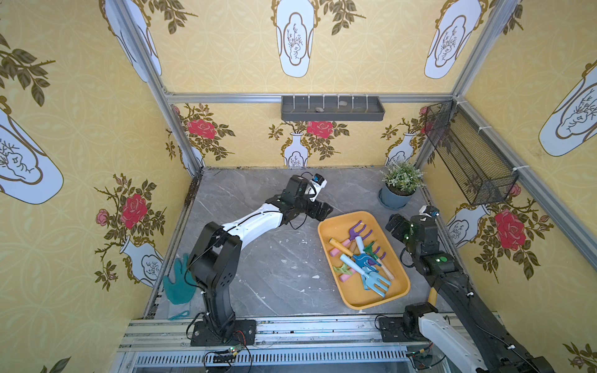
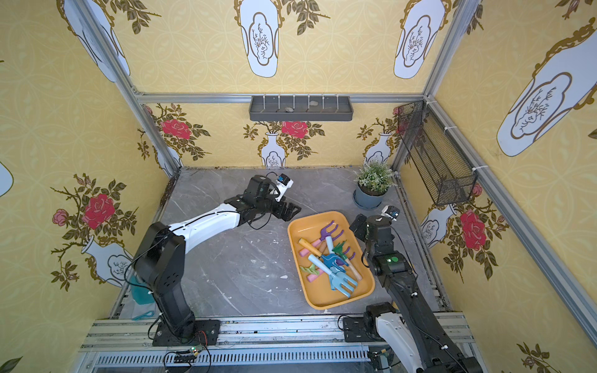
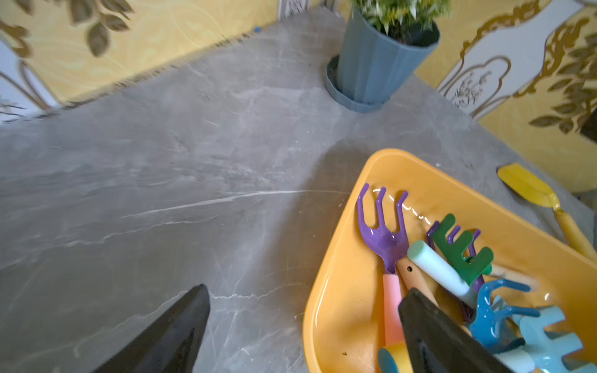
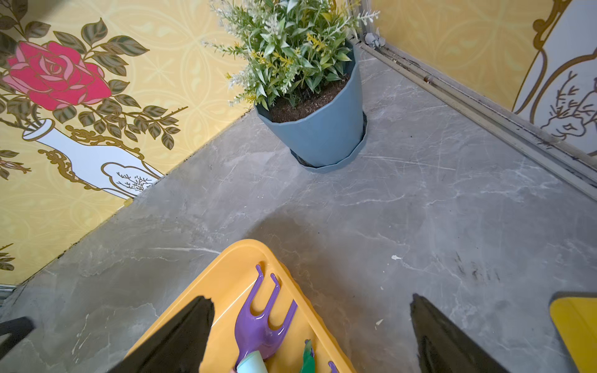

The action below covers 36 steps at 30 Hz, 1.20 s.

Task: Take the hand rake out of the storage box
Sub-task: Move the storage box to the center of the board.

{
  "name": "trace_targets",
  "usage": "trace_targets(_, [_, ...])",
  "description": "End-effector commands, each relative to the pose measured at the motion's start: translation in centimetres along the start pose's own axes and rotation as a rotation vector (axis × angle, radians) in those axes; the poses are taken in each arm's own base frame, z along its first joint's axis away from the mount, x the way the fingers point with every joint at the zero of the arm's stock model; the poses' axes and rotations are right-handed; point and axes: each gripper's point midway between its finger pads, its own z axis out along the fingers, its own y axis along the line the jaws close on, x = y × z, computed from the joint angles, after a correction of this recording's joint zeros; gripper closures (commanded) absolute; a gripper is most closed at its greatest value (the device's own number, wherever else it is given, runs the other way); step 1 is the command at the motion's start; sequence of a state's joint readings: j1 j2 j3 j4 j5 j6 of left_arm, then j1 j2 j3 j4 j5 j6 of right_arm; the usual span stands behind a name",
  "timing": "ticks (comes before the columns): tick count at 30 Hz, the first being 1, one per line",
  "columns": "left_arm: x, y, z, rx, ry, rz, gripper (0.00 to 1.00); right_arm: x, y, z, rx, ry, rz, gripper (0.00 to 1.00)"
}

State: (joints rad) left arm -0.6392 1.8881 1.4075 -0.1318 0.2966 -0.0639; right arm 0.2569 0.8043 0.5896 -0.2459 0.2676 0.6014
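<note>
The storage box (image 1: 332,226) (image 2: 303,229) is a shallow orange-yellow tray on the right half of the grey table. Several hand rakes lie piled in it: a purple one (image 1: 358,230) (image 3: 384,239) (image 4: 255,326) with a pink handle at the far end, a green one (image 3: 458,252), and blue ones (image 1: 374,281) toward the front. My left gripper (image 1: 324,210) (image 3: 305,290) hangs open over the box's far left corner, one finger above the handles and one above bare table. My right gripper (image 1: 392,222) (image 4: 311,298) stands open astride the box's far right rim. Neither holds anything.
A blue plant pot (image 1: 397,193) (image 4: 319,129) stands behind the box near the back right corner. A yellow trowel (image 3: 529,187) lies on the table right of the box, by the right arm. A green glove (image 1: 177,284) lies front left. A grey trough (image 1: 332,108) and a wire basket (image 1: 468,155) hang on the walls.
</note>
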Motion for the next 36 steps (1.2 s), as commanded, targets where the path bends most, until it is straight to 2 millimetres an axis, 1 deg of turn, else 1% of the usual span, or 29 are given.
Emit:
trace_targets(1, [3.9, -1.1, 2.9, 0.073, 0.194, 0.069, 0.1, 0.1, -0.2, -0.3, 0.002, -0.004, -0.015, 0.03])
trace_targets(3, [5.1, -1.0, 4.8, 0.082, 0.262, 0.067, 0.2, 0.1, -0.3, -0.4, 0.0, -0.004, -0.016, 0.02])
trace_targets(4, [5.4, -0.6, 5.4, 0.064, 0.285, 0.057, 0.22, 0.1, -0.3, -0.4, -0.001, -0.005, -0.017, 0.02])
trace_targets(7, [6.0, 0.9, 6.7, -0.003, 0.3, 0.035, 0.23, 0.0, -0.2, -0.6, -0.005, -0.01, -0.018, 0.03])
trace_targets(8, [6.1, 1.3, 7.0, -0.023, 0.297, 0.028, 0.25, 0.0, -0.1, -0.6, -0.012, -0.01, -0.019, 0.02])
trace_targets(12, [6.7, 2.0, 8.0, -0.052, 0.307, 0.018, 0.44, 0.0, 0.2, -0.6, -0.026, -0.006, -0.024, 0.03])
trace_targets(14, [7.1, 2.5, 8.0, -0.082, 0.309, 0.017, 0.59, 0.1, 0.1, -0.6, -0.026, -0.007, -0.025, 0.03])
trace_targets(15, [7.2, 2.7, 8.0, -0.095, 0.311, 0.02, 0.64, 0.1, 0.1, -0.6, -0.027, -0.008, -0.025, 0.03])
trace_targets(17, [7.5, 3.5, 7.5, -0.142, 0.311, 0.023, 0.74, 0.0, 0.1, -0.7, -0.029, -0.012, -0.025, 0.03])
trace_targets(21, [8.2, 5.6, 5.7, -0.225, 0.312, 0.008, 0.82, 0.1, 0.2, -0.6, -0.034, -0.009, -0.027, 0.03])
trace_targets(24, [8.6, 8.3, 3.8, -0.274, 0.291, -0.07, 0.88, 0.3, 0.3, -0.5, -0.039, 0.0, -0.031, 0.02])
trace_targets(27, [8.9, 12.0, 1.7, -0.338, 0.24, -0.203, 0.96, 0.5, 0.7, -0.2, -0.054, 0.014, -0.039, 0.02])
trace_targets(28, [8.9, 13.1, 1.1, -0.358, 0.225, -0.244, 0.96, 0.6, 1.0, 0.0, -0.065, 0.022, -0.045, 0.02])
trace_targets(31, [9.2, 15.3, -0.1, -0.422, 0.198, -0.295, 0.96, 1.1, 1.4, 0.5, -0.076, 0.053, -0.057, 0.03])
trace_targets(32, [9.3, 15.5, 0.0, -0.432, 0.196, -0.301, 0.97, 1.2, 1.6, 0.7, -0.08, 0.062, -0.059, 0.03])
trace_targets(33, [9.6, 17.4, -0.8, -0.471, 0.189, -0.34, 0.97, 1.4, 1.7, 0.9, -0.084, 0.071, -0.064, 0.03])
trace_targets(36, [10.4, 20.3, -1.8, -0.539, 0.178, -0.461, 0.98, 1.8, 2.1, 1.4, -0.098, 0.094, -0.073, 0.03])
